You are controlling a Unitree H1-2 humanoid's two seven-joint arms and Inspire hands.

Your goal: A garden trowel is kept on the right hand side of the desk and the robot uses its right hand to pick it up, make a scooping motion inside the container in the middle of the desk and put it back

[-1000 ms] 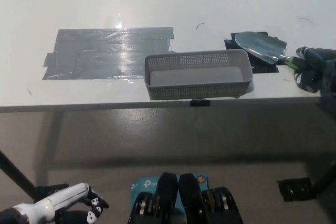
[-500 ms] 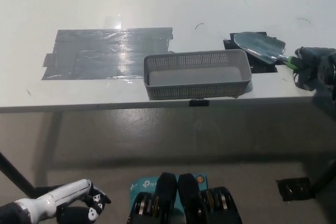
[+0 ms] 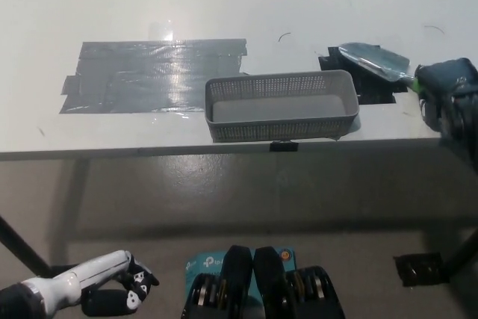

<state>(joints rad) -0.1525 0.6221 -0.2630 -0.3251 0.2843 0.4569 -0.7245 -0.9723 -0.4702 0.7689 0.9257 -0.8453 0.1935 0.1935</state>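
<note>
In the head view, the garden trowel (image 3: 376,60) is seen at the right of the desk (image 3: 224,5), its blade pointed left over black tape marks (image 3: 371,93), just behind the right end of the container (image 3: 281,106). Its handle is covered by the black right hand (image 3: 448,89), which appears to be closed round it; only a green bit of grip is shown between hand and blade. Whether the blade is clear of the desk cannot be told. The white left hand (image 3: 112,289) is rested at the lower left, below the desk edge, part open and empty. The container is set near the front edge, beside a patch of grey tape (image 3: 153,72). If the blade is swung left too low, the container's right wall may be struck and the light basket pushed towards that edge. With the handle held at its far end, the trowel may be twisted in the grasp during the scoop.
</note>
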